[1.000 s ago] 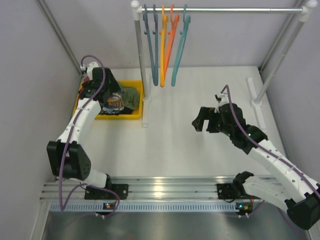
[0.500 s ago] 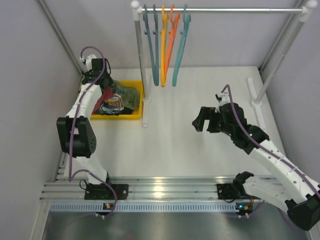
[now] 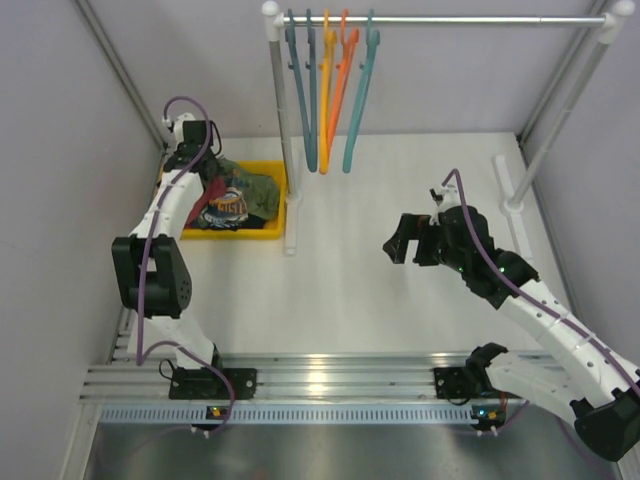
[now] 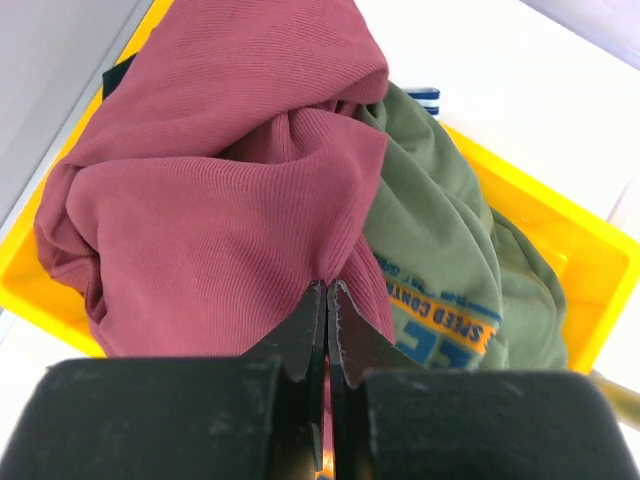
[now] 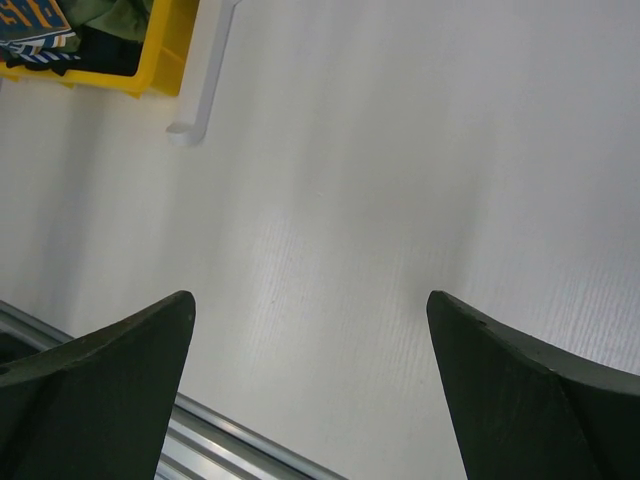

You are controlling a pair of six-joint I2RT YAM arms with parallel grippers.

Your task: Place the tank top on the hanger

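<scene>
The maroon tank top [image 4: 200, 190] lies bunched in the left part of a yellow bin [image 4: 560, 235], against an olive-green printed garment [image 4: 440, 220]. My left gripper [image 4: 327, 285] is shut on a raised fold of the tank top, the cloth gathering at the fingertips. From above, the tank top [image 3: 203, 203] shows as a dark red patch just below the left wrist. The teal hanger [image 3: 360, 95] hangs rightmost of the hangers on the rail. My right gripper [image 5: 310, 300] stands open over bare table, right of centre [image 3: 398, 243], holding nothing.
The yellow bin [image 3: 270, 232] sits at the back left beside the rack's white post [image 3: 281, 120]. The rail [image 3: 450, 19] also carries slate-blue [image 3: 300, 90], yellow [image 3: 326, 100] and orange [image 3: 343, 80] hangers. The rack's right post [image 3: 560, 110] stands at the far right.
The left arm has drawn its elbow and gripper back toward the rear of the bin, where the jaws closed on the maroon fabric. The right arm has stayed still.
</scene>
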